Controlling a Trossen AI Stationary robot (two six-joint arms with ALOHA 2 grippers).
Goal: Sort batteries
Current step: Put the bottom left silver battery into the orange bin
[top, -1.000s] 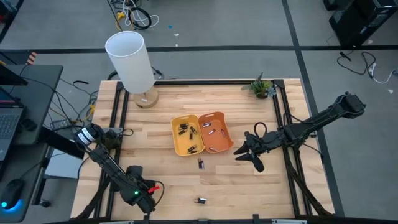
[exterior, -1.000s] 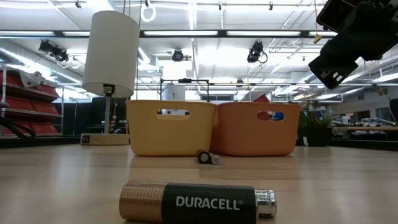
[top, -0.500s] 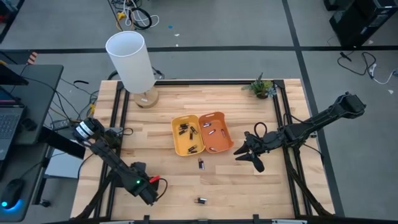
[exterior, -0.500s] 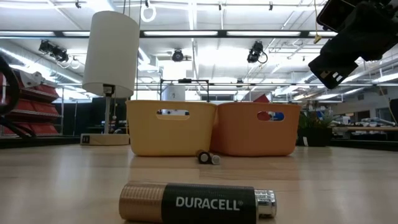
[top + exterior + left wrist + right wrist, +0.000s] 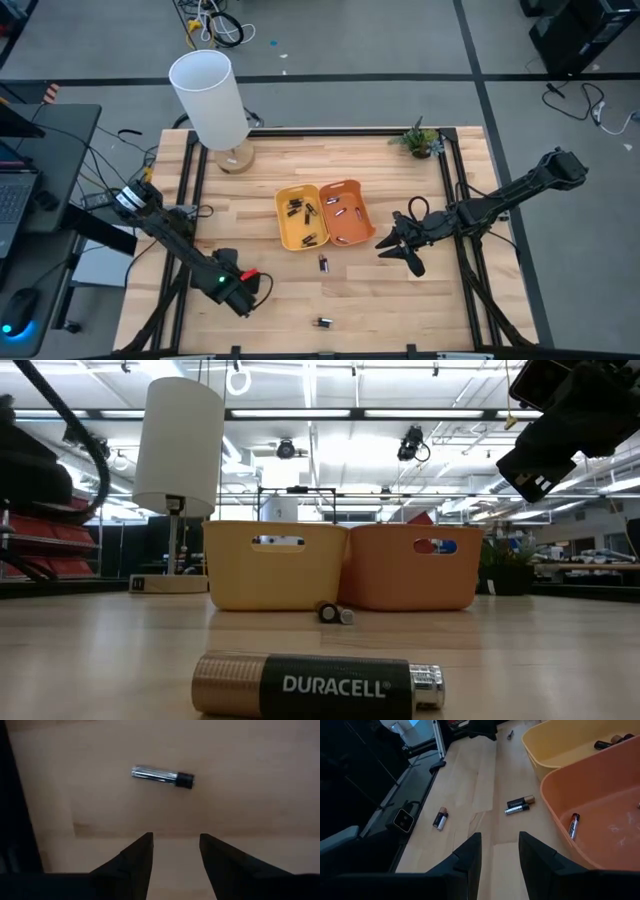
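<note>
Batteries, high view: we count several cells in the yellow tray point(image 5: 287, 232) and a few in the orange tray point(image 5: 360, 232) touching it; two loose cells point(image 5: 323, 263) lie together just in front of the trays, and two more batteries lie together near the table's front edge.
Left gripper, high view: we see the left gripper point(image 5: 252, 295) low over the wooden table point(image 5: 420, 200), near its front-left part, well apart from the trays.
Right gripper, high view: the right gripper point(image 5: 397, 249) hangs beside the orange tray's outer side.
Surroundings, high view: a white lamp point(image 5: 208, 98) stands at the back left, a small plant point(image 5: 420, 139) at the back right.
Low view: we read "DURACELL" on the nearest battery point(image 5: 318, 685), lying on its side; the pair of cells point(image 5: 335, 613) rests before the two trays.
Left wrist view: we see the left fingers point(image 5: 141, 857) set narrowly apart, holding nothing, above bare wood; a silvery cell with a dark end point(image 5: 162, 775) lies beyond them.
Right wrist view: the right fingers point(image 5: 469, 855) stand narrowly apart and empty; ahead lie the two touching cells point(image 5: 519, 805), a single cell point(image 5: 440, 818) farther off, and one battery point(image 5: 573, 825) inside the orange tray.
</note>
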